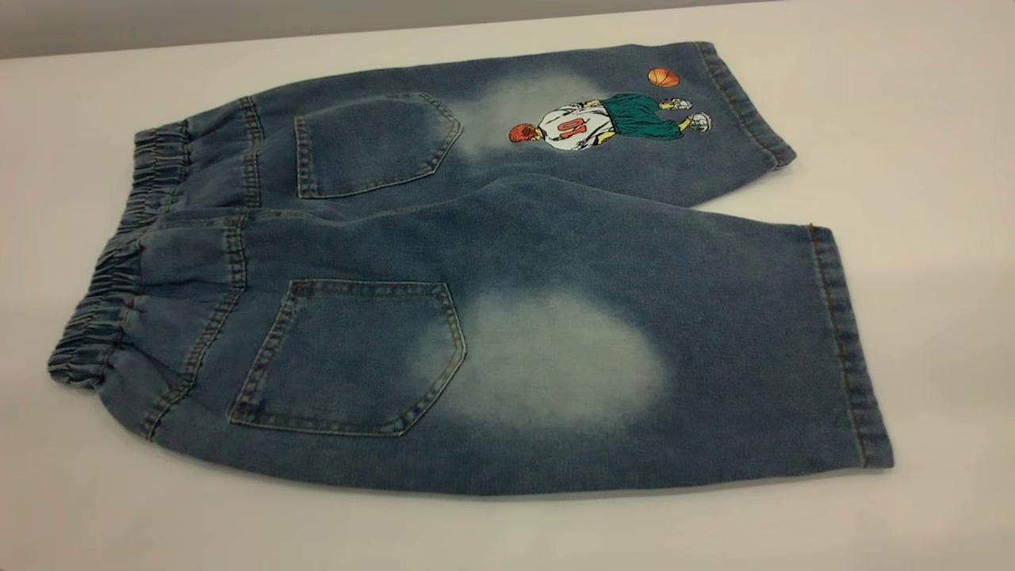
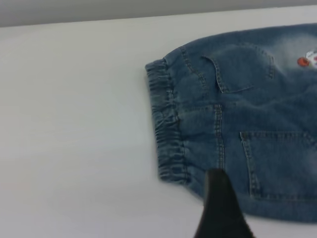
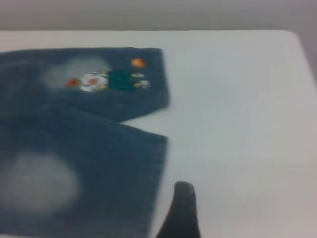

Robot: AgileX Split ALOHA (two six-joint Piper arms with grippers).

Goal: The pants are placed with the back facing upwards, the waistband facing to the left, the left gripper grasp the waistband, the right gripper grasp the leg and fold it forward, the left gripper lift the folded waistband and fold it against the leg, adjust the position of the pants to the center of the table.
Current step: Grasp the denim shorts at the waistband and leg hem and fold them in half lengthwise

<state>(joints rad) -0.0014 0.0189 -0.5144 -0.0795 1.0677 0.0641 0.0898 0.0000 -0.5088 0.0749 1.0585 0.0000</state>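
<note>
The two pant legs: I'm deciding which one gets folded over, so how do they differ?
The far leg carries a basketball-player print; the near leg has none. The near leg's hem reaches further right than the far leg's. Both are faded denim, lie flat, and have a back pocket.

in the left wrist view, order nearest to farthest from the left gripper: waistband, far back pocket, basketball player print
1. waistband, beside the left gripper, by its near end
2. far back pocket, beyond, mid-pants
3. basketball player print, farthest, at the frame edge

White table (image 1: pixel 912 159) w/ soft even light; grey wall (image 1: pixel 238 20) behind far edge.
</note>
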